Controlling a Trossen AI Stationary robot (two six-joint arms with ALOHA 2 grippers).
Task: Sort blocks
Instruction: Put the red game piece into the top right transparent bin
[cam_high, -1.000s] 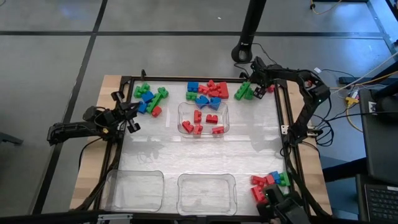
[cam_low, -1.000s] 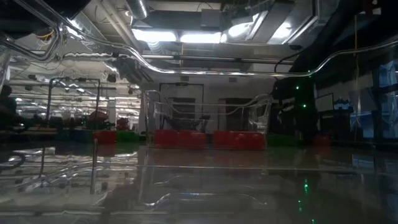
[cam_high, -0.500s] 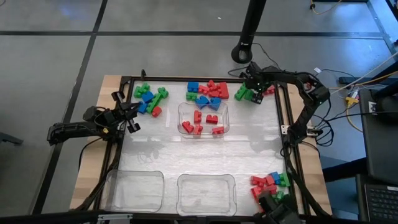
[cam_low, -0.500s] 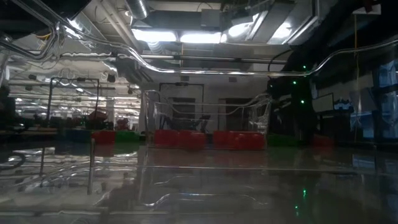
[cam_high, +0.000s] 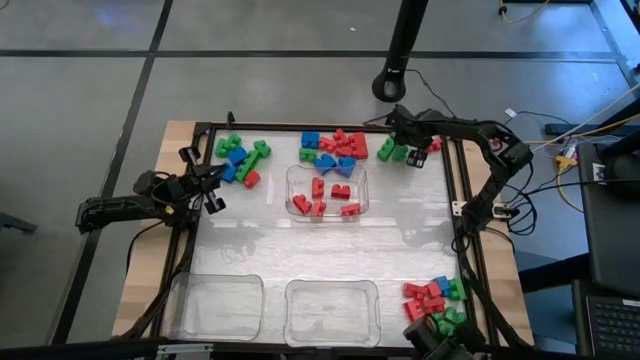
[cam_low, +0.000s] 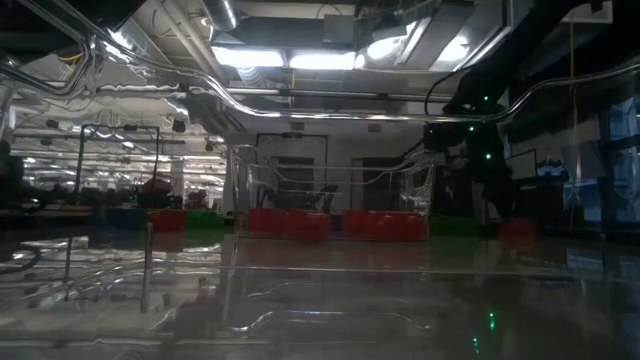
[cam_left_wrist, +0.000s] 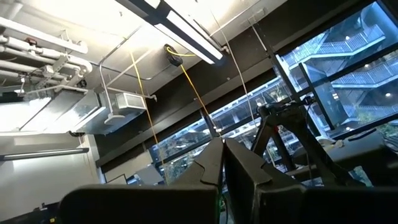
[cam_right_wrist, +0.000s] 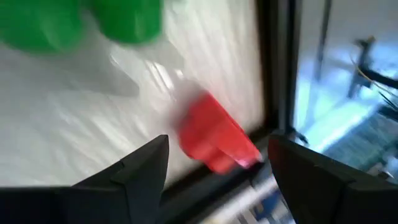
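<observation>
right gripper (cam_right_wrist: 214, 180) hangs fingers apart and empty over a red block (cam_right_wrist: 214, 140) at the far right corner, just beside the table frame (cam_right_wrist: 277, 68). risk: a finger may catch the frame or nudge the green blocks (cam_high: 392, 150) nearby. left gripper (cam_high: 212, 190), fingers together, waits left of the middle tray (cam_high: 327, 190), which holds only red blocks; the two near trays (cam_high: 216, 305) are bare.

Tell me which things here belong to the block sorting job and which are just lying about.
Job: the blocks; tray with red blocks; two empty trays; open right gripper above a red block.

Lying about: parked left gripper, shut; cables beside the table.
</observation>
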